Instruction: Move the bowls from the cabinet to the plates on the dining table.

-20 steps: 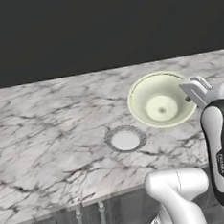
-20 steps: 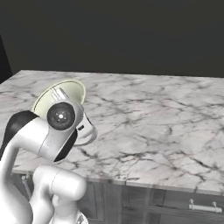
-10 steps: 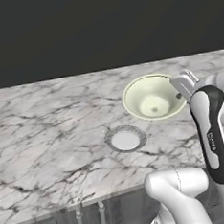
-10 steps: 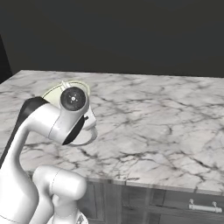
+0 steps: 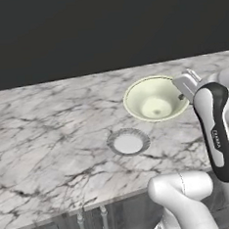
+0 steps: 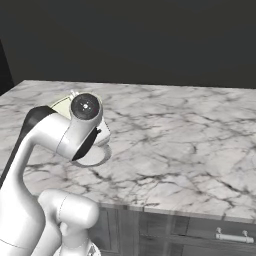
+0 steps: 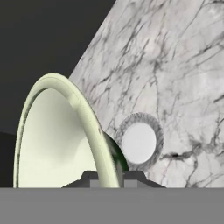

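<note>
Bowl held over the dining table, near the plate.

We see the gripper (image 7: pixel 109 177) clamped on the rim of a bowl (image 5: pixel 155 99), its fingertips closed either side of the pale wall in the hand view. We see the bowl carried above the dining table (image 5: pixel 49 127), tilted toward the left base camera, apart from and beyond the plate (image 5: pixel 128 142), which lies flat on the marble. Past the table's far edge we see only dark wall.
</note>
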Robot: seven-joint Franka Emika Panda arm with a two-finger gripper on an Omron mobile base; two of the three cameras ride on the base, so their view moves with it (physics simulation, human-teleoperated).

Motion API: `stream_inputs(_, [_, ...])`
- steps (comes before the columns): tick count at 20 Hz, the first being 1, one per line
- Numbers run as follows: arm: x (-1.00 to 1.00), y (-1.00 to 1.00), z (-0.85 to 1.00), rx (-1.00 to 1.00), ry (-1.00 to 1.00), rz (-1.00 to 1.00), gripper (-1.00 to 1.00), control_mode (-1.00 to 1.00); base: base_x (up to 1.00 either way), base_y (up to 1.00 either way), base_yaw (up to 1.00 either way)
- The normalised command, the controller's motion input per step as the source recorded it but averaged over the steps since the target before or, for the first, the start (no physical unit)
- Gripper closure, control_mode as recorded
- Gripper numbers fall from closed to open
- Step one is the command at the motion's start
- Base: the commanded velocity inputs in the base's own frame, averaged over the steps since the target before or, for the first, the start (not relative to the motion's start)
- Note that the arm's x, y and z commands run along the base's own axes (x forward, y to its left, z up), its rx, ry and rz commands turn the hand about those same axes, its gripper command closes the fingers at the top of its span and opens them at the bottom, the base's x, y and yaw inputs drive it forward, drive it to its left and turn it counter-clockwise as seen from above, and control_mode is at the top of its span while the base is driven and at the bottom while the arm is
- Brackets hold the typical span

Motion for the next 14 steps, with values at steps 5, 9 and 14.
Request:
stream_inputs(5, [0.16, 0.1, -0.1, 0.0, 0.01, 0.0, 1.0, -1.0, 0.0, 0.0, 0.0])
stream_inputs(9, [0.18, 0.03, -0.21, 0.03, 0.01, -0.01, 1.0, -1.0, 0.0, 0.0, 0.0])
stream_inputs(14, [0.13, 0.01, -0.22, 0.02, 0.0, 0.0, 1.0, -1.0, 0.0, 0.0, 0.0])
